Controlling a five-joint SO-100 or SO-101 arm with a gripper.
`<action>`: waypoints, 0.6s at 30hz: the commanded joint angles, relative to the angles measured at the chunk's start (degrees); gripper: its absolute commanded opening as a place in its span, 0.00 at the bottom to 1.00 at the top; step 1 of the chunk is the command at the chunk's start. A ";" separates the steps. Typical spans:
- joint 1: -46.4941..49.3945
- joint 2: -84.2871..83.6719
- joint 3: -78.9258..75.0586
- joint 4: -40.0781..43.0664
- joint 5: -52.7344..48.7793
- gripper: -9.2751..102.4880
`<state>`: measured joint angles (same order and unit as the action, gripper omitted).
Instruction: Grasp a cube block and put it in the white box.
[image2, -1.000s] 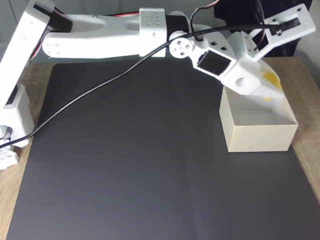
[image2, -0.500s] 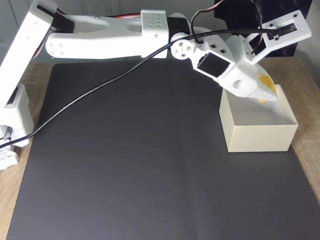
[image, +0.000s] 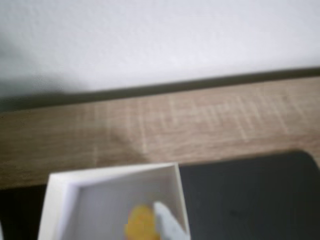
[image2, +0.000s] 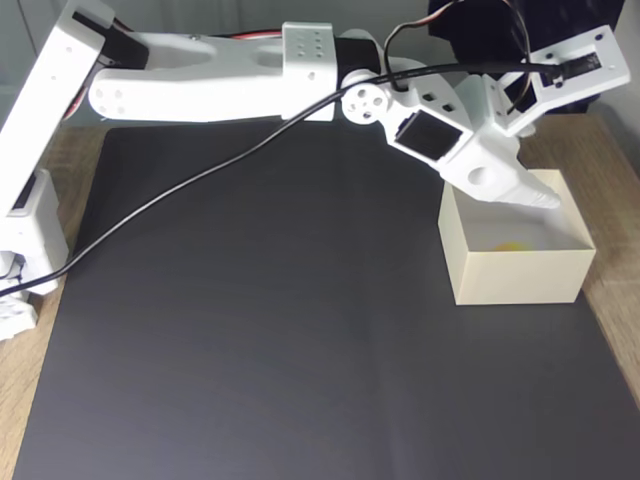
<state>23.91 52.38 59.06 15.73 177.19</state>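
Observation:
The yellow cube block (image2: 513, 245) lies on the floor of the white box (image2: 515, 277), free of any grip. My gripper (image2: 546, 199) hangs just above the box's far rim at the right of the fixed view, pointing down and to the right, open with nothing in it. In the wrist view the cube block (image: 140, 223) shows blurred inside the white box (image: 59, 202), with one white fingertip (image: 166, 224) right beside it. The second finger is largely out of view.
The box stands at the right edge of a black mat (image2: 280, 330) on a wooden table (image2: 615, 330). My white arm (image2: 200, 80) spans the back from its base (image2: 25, 230) at the left, with a black cable (image2: 180, 190) trailing across the mat.
The cube has left the gripper and dropped to the box floor. The gripper has opened over the box's far rim.

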 joint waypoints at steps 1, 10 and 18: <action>0.62 1.49 -2.99 -0.35 0.00 0.43; -1.23 5.98 -2.37 8.88 -1.05 0.22; -4.57 13.01 0.00 17.49 -0.53 0.08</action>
<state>20.57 58.62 59.06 32.17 176.48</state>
